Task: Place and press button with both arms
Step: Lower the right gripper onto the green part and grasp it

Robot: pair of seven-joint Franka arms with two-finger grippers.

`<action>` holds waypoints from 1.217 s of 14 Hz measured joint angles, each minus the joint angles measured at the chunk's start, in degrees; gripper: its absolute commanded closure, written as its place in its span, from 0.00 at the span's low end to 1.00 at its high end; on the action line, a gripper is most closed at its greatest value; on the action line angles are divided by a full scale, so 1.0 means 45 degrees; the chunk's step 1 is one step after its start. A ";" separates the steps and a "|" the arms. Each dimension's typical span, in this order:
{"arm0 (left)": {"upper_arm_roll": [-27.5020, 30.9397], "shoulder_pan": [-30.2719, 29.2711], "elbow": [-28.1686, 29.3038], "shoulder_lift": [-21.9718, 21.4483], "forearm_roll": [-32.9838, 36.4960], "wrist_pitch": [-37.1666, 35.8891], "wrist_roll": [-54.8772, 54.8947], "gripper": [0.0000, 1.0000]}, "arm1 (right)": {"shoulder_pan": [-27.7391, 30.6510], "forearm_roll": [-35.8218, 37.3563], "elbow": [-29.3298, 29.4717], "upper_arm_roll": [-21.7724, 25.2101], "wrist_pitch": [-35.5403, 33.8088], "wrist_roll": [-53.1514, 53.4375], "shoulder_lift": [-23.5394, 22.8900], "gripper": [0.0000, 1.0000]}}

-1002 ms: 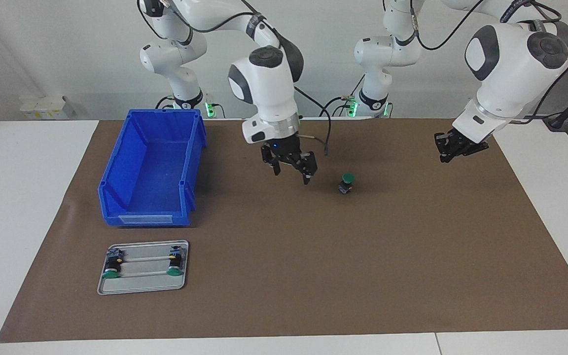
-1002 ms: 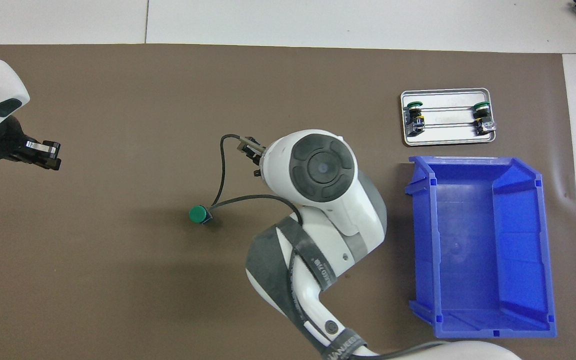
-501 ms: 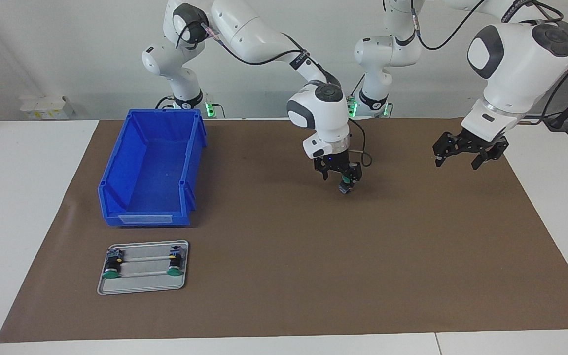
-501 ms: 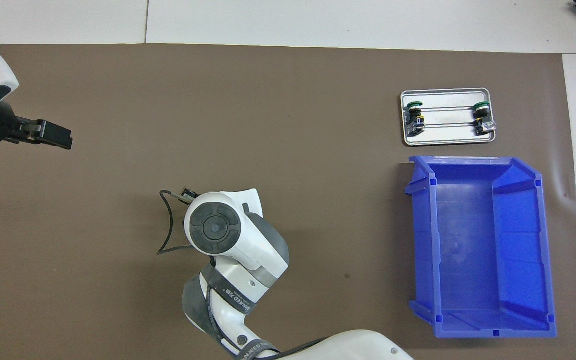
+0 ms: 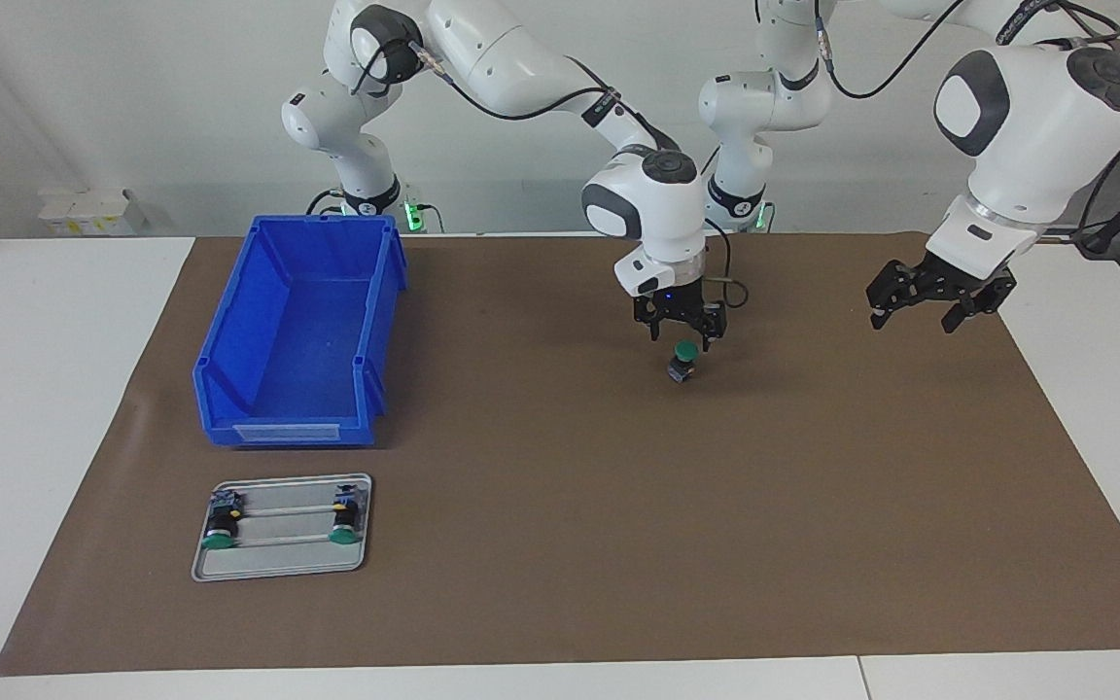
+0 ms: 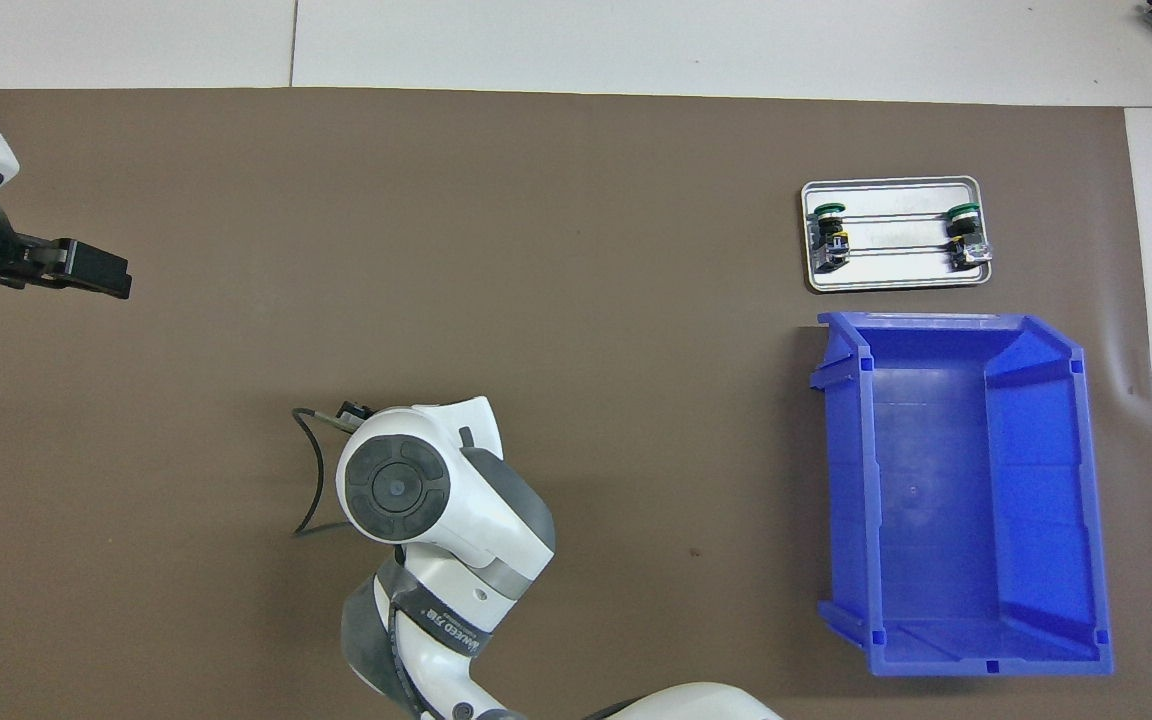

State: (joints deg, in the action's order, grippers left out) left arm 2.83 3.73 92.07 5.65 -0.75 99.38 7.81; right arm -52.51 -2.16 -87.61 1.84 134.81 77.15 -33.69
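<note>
Clearly, from the facing view, we see the button (image 5: pixel 683 361) standing green cap up on the brown mat (image 5: pixel 560 544) mid-table, so we judge placing done and pressing left; the right gripper (image 5: pixel 681 327) hangs just over the cap, wrist tilted slightly off straight down, fingers spread and holding nothing, while the left gripper (image 5: pixel 931 300) waits open and empty over the mat toward its own end. From overhead, we lose the button under the right arm's wrist, the left gripper (image 6: pixel 76 270) juts in at the mat's edge, and two more buttons lie on the metal tray (image 6: pixel 894 285) beside the blue bin (image 6: pixel 966 480).
</note>
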 measured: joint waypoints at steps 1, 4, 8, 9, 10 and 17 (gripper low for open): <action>-0.0004 0.0000 0.0000 0.0000 0.0000 0.0035 0.0013 0.00 | -0.0002 0.0043 0.0003 0.0001 -0.0020 0.0000 0.0001 0.10; -0.0005 0.0000 0.0000 0.0000 0.0010 0.0263 0.0176 0.00 | -0.0004 0.0082 0.0037 0.0001 -0.0286 0.0000 0.0001 0.24; -0.0080 0.0021 0.0000 0.0015 0.0337 0.0295 0.0291 0.00 | 0.0033 0.0226 0.0066 0.0001 -0.0344 0.0000 0.0000 0.24; -0.0106 0.0045 -0.0003 0.0016 0.0373 0.0275 0.0292 0.00 | 0.0050 0.0329 0.0066 0.0001 -0.0344 0.0000 0.0000 0.23; -0.0126 0.0074 -0.0013 0.0016 0.0388 0.0227 0.0293 0.00 | 0.0074 0.0422 0.0066 0.0002 -0.0335 0.0000 -0.0001 0.23; -0.0101 0.0059 -0.0032 0.0016 0.0397 -0.0148 0.0293 0.00 | 0.0073 0.0470 0.0068 0.0001 0.0569 0.0000 -0.0095 0.27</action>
State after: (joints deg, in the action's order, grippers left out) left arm 2.37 4.00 91.93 5.72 1.04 98.71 9.13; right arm -52.18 -0.04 -87.31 1.85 137.37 77.15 -34.11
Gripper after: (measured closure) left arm 0.000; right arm 0.220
